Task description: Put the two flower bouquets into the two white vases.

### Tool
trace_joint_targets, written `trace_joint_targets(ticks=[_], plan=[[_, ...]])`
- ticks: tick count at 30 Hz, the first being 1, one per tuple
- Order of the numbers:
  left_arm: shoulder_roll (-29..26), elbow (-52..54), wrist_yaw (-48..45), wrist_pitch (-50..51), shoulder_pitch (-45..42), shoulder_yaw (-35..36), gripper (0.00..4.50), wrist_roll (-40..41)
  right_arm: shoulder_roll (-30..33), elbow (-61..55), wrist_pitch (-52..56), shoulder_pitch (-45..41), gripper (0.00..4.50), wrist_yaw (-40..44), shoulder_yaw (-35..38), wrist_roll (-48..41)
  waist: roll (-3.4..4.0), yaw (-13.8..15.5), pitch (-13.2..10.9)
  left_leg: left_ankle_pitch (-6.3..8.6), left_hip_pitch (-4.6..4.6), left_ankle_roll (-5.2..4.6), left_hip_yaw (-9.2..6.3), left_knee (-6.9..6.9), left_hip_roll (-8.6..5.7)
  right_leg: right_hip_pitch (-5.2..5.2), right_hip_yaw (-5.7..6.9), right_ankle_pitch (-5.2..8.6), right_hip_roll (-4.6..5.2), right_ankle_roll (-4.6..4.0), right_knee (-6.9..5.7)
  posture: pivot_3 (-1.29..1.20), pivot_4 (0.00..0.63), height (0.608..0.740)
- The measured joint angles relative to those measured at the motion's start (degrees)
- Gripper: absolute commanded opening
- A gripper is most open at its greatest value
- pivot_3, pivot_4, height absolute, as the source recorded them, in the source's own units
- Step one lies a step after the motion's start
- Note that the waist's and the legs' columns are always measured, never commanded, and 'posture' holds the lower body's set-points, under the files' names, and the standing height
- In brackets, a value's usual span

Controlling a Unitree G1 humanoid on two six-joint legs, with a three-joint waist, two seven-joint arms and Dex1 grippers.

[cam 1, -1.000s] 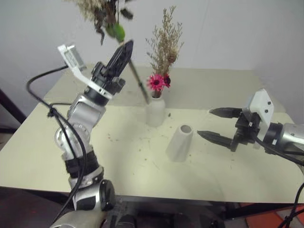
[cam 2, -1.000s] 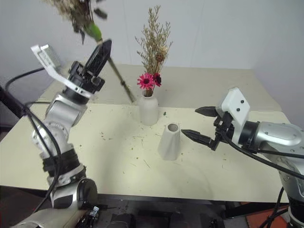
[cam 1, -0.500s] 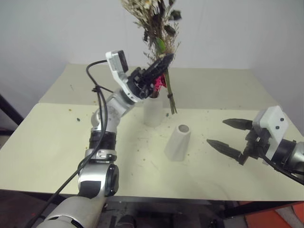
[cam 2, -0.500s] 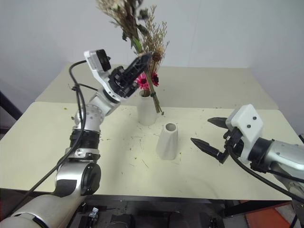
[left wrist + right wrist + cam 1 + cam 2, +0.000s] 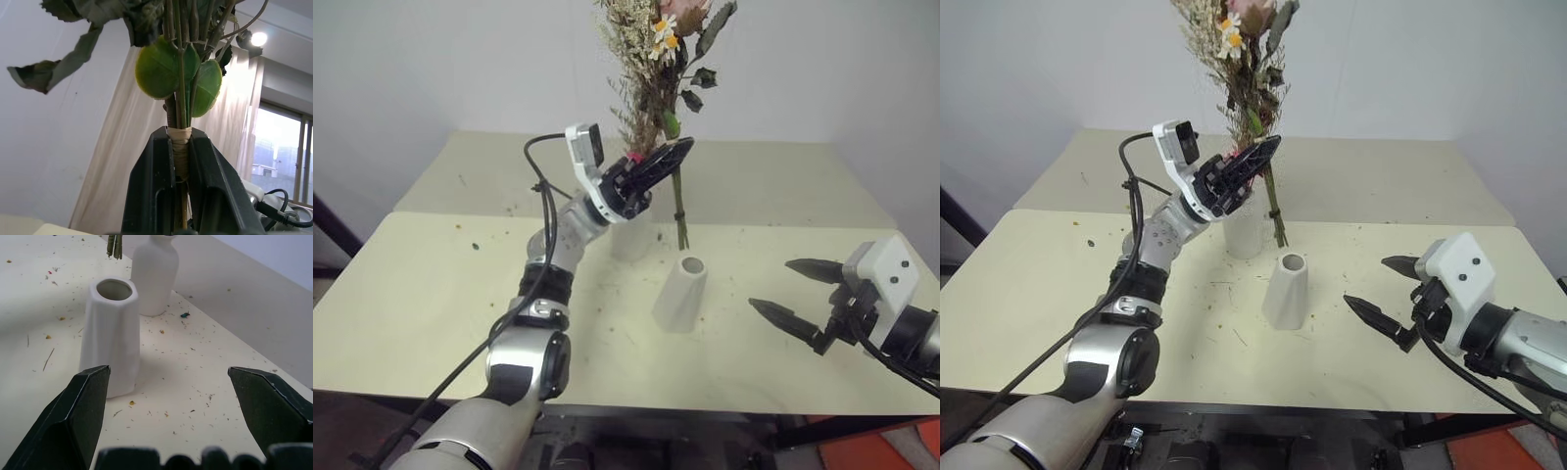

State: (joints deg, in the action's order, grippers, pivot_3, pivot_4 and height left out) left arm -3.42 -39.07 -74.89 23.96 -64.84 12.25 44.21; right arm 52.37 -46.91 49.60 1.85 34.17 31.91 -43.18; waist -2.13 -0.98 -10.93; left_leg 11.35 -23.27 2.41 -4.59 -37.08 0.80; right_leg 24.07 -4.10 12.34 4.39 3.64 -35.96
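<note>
My left gripper [image 5: 668,157] is shut on the bound stems of the bouquet of cream flowers, a pink rose and green leaves [image 5: 674,29], and holds it nearly upright. Its stem ends [image 5: 682,238] hang just above and behind the mouth of the tapered white vase [image 5: 682,294]. The wrist view shows the fingers [image 5: 156,186] clamped on the wrapped stem under round green leaves [image 5: 178,73]. The tan dried-grass bouquet [image 5: 634,108] stands in the bottle-shaped white vase [image 5: 628,237], partly hidden by the arm. My right gripper [image 5: 801,290] is open, empty, to the right of the tapered vase [image 5: 111,333].
Both vases stand mid-table on a pale cream table [image 5: 431,294] strewn with bits of dried plant. A second table [image 5: 764,176] adjoins it behind, against a white wall. A black cable loops along my left arm.
My left gripper swung the cream-and-rose bouquet rightward and stood it upright, bringing its stem ends over the tapered vase. The right gripper drew back slightly to the right, still open.
</note>
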Motion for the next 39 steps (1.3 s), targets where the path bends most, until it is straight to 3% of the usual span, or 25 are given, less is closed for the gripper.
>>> trace_joint_targets(ticks=[18,39], plan=[[1.57,1.33,-0.95,-0.39,4.05,-2.48,0.11,-4.1,-0.03,0.31,-0.23,-1.31,4.5,-2.16,-2.0,0.28,0.0,0.0,0.0,0.0,0.01,0.0,0.0,0.0,0.0,0.0,0.0,0.0,0.0,0.0,-0.01,0.0,0.15,0.74],[4.75,0.71,-2.61,-9.05,6.55,-6.22,0.11,-10.84,-1.33,0.84,-0.28,-1.32,4.5,-4.58,-2.0,0.29,0.0,0.08,0.0,0.0,0.01,0.0,0.0,0.0,-0.01,-0.01,-0.02,0.0,0.0,0.0,-0.01,0.0,0.15,0.74]])
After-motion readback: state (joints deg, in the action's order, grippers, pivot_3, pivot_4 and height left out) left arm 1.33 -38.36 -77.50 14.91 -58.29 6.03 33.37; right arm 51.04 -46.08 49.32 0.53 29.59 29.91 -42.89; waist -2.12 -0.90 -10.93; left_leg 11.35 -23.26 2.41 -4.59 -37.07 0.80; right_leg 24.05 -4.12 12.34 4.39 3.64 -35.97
